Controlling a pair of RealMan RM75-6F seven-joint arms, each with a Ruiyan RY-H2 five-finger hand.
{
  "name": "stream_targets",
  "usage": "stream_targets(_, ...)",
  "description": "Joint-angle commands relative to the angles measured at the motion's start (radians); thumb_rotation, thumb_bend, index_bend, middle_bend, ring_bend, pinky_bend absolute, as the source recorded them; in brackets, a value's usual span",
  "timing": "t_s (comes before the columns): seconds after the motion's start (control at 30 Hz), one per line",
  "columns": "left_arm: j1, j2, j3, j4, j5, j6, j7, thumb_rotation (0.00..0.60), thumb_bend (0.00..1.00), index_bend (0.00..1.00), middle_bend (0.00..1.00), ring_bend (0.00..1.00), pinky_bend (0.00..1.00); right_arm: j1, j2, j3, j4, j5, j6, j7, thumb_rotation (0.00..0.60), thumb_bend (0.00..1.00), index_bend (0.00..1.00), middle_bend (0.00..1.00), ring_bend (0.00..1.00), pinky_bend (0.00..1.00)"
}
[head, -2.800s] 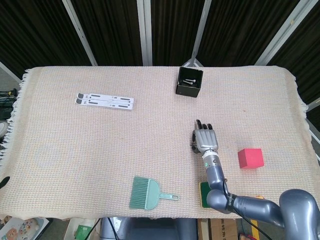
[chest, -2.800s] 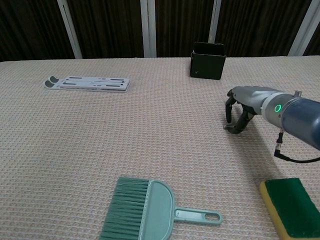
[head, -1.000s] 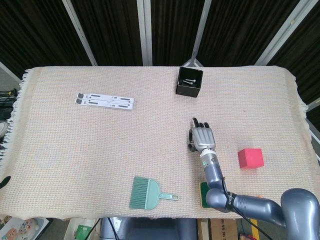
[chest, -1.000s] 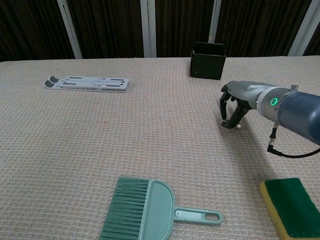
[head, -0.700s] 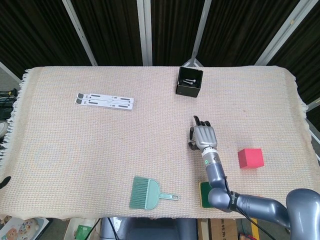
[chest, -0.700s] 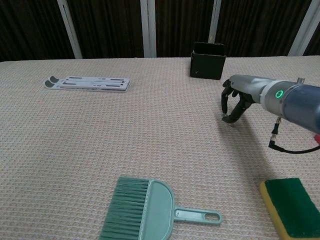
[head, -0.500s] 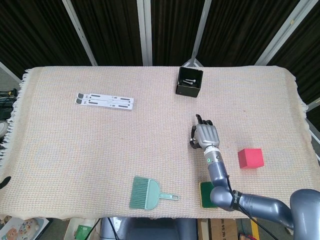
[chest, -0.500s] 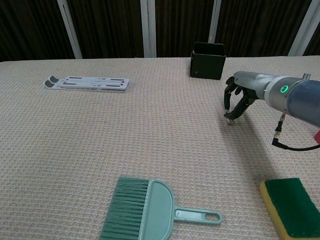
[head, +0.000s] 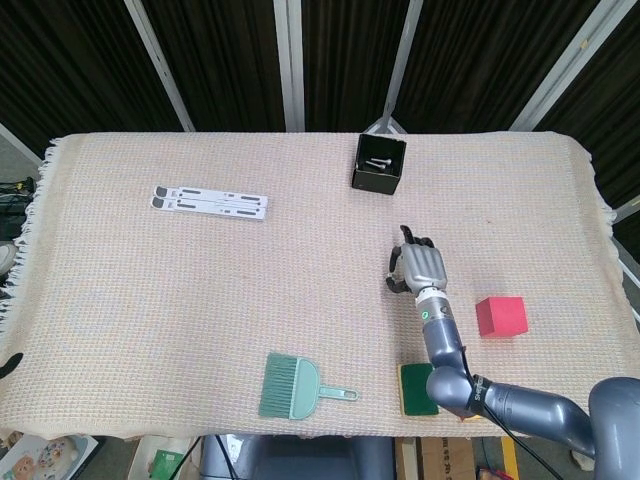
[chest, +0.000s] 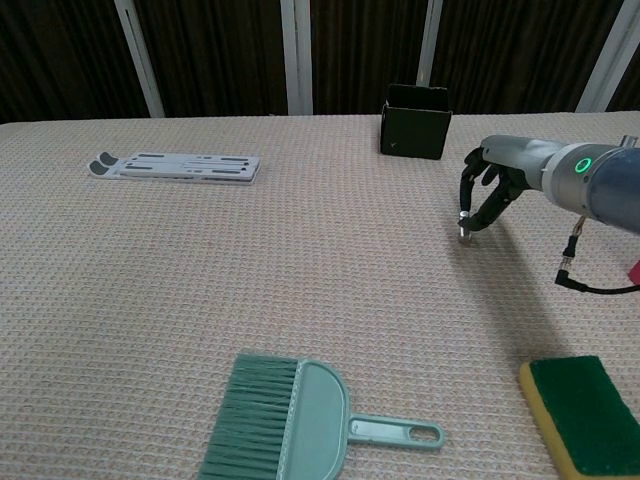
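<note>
Woven beige cloth (head: 200, 290) covers the table — dark slatted wall (head: 220, 60) behind.

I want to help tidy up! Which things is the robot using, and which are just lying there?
In use: right hand, the small metal piece it pinches, probably the black box.
Lying about: brush, sponge, red block, white strip.

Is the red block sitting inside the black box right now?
No, the red block lies on the cloth to the right of the right hand, well apart from the black box near the far edge.
</note>
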Motion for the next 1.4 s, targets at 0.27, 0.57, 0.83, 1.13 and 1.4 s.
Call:
stream_targets(0.27,0.001,-0.002,0.002,-0.001,0.002,0.002,0.005,0.6,0.24,0.12,0.0,0.0,0.0,0.009,0.015,0.005,0.006,0.045,-0.022,0.01,0.6,0.35,0.63,0.07,0.18,0.12)
stream_targets(0.57,-0.001,-0.003,0.002,-0.001,0.002,0.0,0.008,0.6,0.24,0.12,0.0,0.0,0.0,0.015,0.025,0.0,0.016,0.06,-0.034,0.026,0.6,0.35,0.63,0.07,0.18,0.12)
stream_targets(0.83,0.0,-0.003,0.001,-0.002,0.0,0.001,0.009,0.6,0.24,0.12,0.0,0.0,0.0,0.024,0.028,-0.009,0.017,0.083,-0.026,0.014,0.6,0.35,0.57,0.07,0.18,0.12)
stream_targets(1.13,-0.002,-0.004,0.002,-0.002,-0.001,-0.002,0.013,0.6,0.24,0.12,0.0,0.0,0.0,0.033,0.038,-0.014,0.016,0.113,-0.028,0.006,0.6,0.35,0.5,0.07,0.18,0.12)
stream_targets(1.4,-0.001,-0.003,0.001,-0.002,-0.002,0.001,0.012,0.6,0.24,0.12,0.0,0.0,0.0,0.038,0.057,-0.025,-0.005,0.132,-0.04,-0.006,0.6,0.35,0.4,0.06,0.14,0.1)
